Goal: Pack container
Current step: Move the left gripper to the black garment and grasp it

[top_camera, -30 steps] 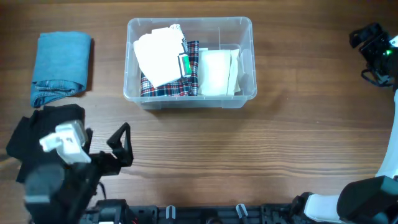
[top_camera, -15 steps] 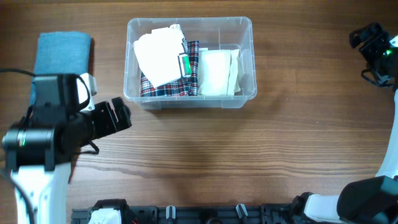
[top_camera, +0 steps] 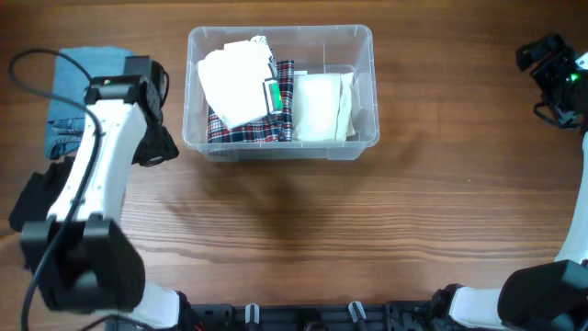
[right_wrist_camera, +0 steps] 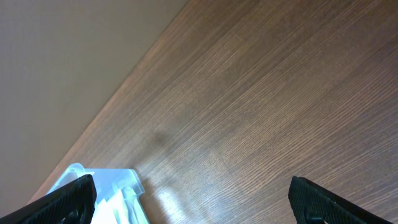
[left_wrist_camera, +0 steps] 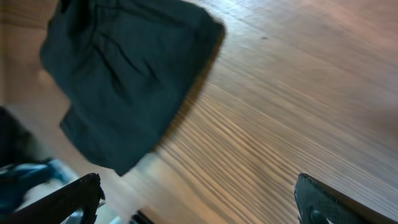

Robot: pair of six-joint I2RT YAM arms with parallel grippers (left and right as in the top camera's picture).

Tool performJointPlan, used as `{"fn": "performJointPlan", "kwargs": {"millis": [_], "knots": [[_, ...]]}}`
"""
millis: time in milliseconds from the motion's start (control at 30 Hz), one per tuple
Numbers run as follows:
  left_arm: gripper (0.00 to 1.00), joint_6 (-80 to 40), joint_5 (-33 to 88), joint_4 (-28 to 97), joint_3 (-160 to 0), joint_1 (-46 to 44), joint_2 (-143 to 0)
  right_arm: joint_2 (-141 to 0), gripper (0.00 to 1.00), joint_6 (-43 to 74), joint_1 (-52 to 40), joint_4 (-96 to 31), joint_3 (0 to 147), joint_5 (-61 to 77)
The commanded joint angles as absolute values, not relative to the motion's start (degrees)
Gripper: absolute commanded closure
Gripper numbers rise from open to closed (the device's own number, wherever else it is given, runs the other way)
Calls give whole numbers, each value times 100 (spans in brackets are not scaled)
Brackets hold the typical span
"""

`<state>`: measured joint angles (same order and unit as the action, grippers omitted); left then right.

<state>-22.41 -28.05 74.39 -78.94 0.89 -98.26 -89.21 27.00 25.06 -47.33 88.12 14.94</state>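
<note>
Wooden table (top_camera: pixel 303 230). Left gripper (left_wrist_camera: pixel 199 202) and right gripper (right_wrist_camera: pixel 193 199): two, both spread wide, holding nothing. One container (top_camera: pixel 363 55), top centre, holds three garments: plaid garment (top_camera: pixel 248 129), white garment (top_camera: pixel 234 83), white folded cloth (top_camera: pixel 317 106). To its left lie one folded denim (top_camera: pixel 78 78), partly under the left arm, and one dark cloth (left_wrist_camera: pixel 124 81).

The left arm (top_camera: pixel 101 156) hides part of the jeans (top_camera: pixel 69 97). The right wrist view cuts the container (right_wrist_camera: pixel 106 186) to one corner.
</note>
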Motion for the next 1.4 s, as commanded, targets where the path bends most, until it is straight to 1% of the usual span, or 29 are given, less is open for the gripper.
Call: {"fn": "performJointPlan", "kwargs": {"millis": [0,100,200,267,500,700,833,1033,1167,1367], "knots": [[0,-2274,-3461,7498,-7948,141,-10237,-8991,0,2740,2499,-4722,8801,1457],[0,-2276,-3636,7450,-7767,141,-10309,-8991,0,2740,2499,-4722,8801,1457],[0,-2281,-4281,7389,-7417,150,-10309,-8991,0,2738,2499,-4722,8801,1459],[0,-2283,-4504,7199,-7116,180,-10309,-8991,0,2742,2499,-4722,8801,1457],[0,-2272,-4552,5791,-5859,172,-10309,-8991,0,2742,2499,-4722,8801,1459],[0,-1352,-4554,4410,-4995,196,-10309,-8991,0,2742,2499,-4722,8801,1459],[0,-1216,-4552,3712,-4606,412,-10313,-8991,0,2740,2499,-4722,8801,1459],[0,-1219,-4554,3413,-4552,709,-10383,-8991,0,2740,2499,-4722,8801,1459],[0,-1221,-4552,3170,-4521,902,-10709,-8991,0,2742,2499,-4722,8801,1459],[0,-1243,-4547,2971,-4521,1476,-11561,-8991,0,2742,2499,-4722,8801,1459]]}}
